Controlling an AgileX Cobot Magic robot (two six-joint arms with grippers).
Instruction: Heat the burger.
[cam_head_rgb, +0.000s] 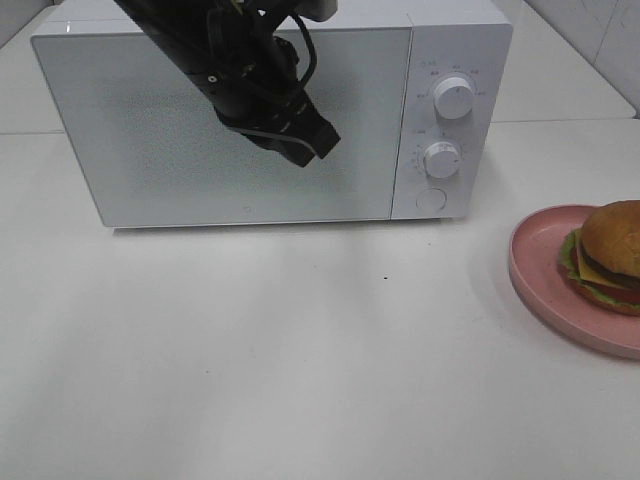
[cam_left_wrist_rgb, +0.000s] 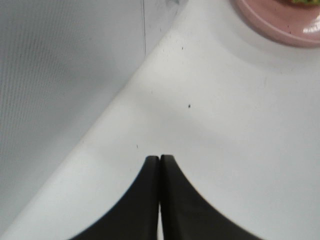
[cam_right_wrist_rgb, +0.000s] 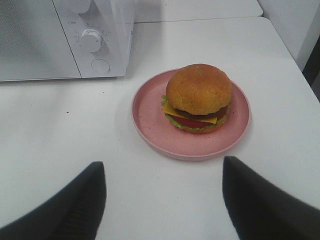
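Observation:
The burger, with its golden bun, cheese, lettuce and tomato, sits on a pink plate at the table's right edge. My right gripper hovers open just short of the plate, its two dark fingers spread wider than the burger and holding nothing. In front of the closed microwave door hangs my left gripper, its fingers shut together and empty. The exterior high view does not show the right arm.
The white microwave stands at the back of the white table, with two knobs and a round button on its right panel. The plate's rim shows in the left wrist view.

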